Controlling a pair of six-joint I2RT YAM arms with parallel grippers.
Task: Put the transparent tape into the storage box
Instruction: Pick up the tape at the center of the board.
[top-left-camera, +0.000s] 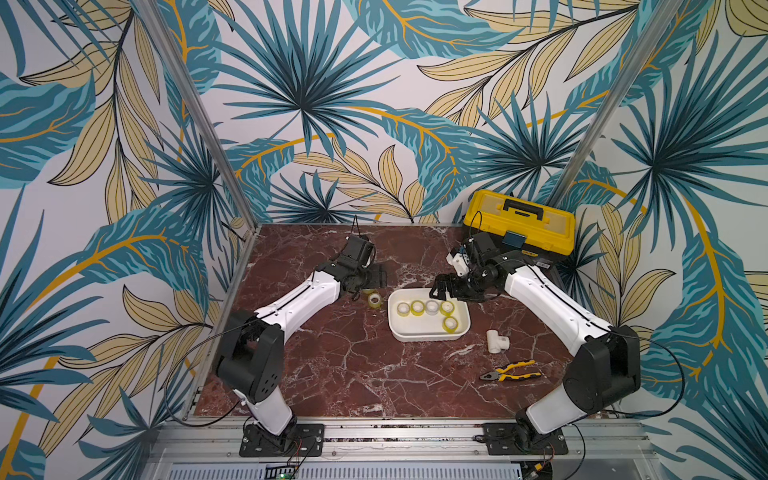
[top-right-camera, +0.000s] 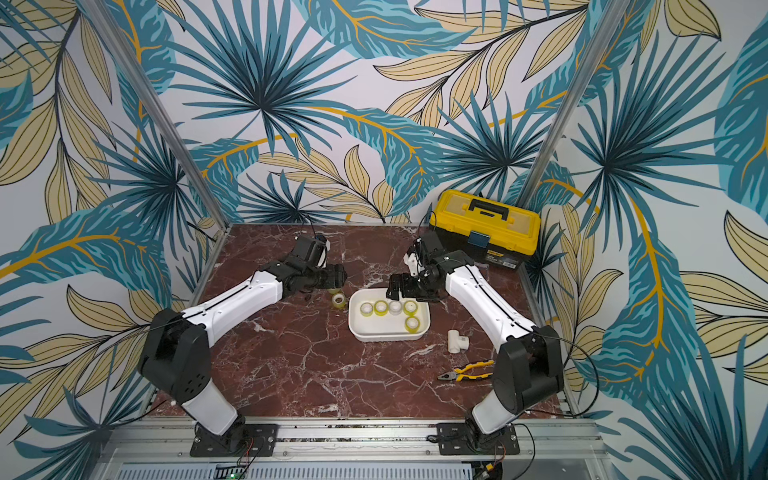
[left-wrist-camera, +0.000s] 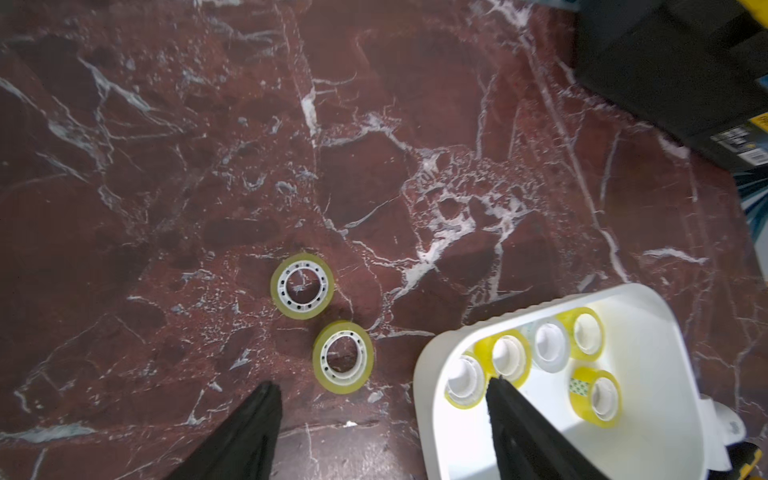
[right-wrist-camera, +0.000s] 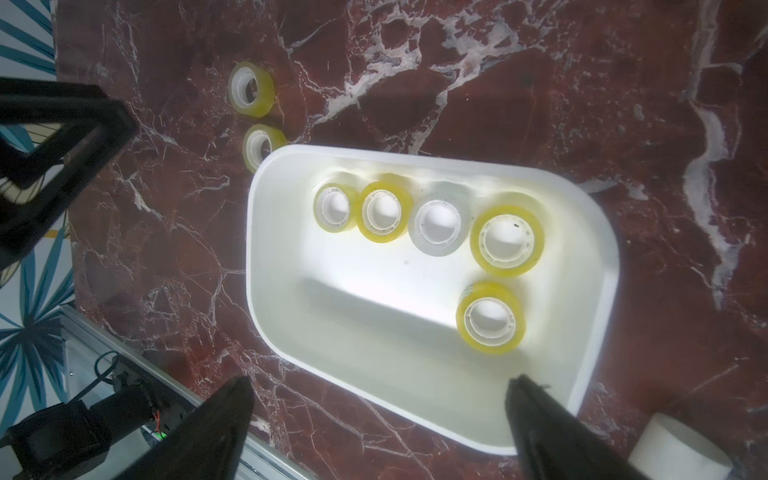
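Left wrist: 2 tape rolls (left-wrist-camera: 343, 357) just beyond left gripper (left-wrist-camera: 381, 382)

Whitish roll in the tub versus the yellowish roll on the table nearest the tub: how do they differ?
Tint: the whitish roll is nearly colourless; the table roll is yellow-green. Place: the whitish roll sits inside the storage box, between yellow rolls; the table roll lies on the table, just outside the box. Shared: both lie flat, hole up, with pale round cores.
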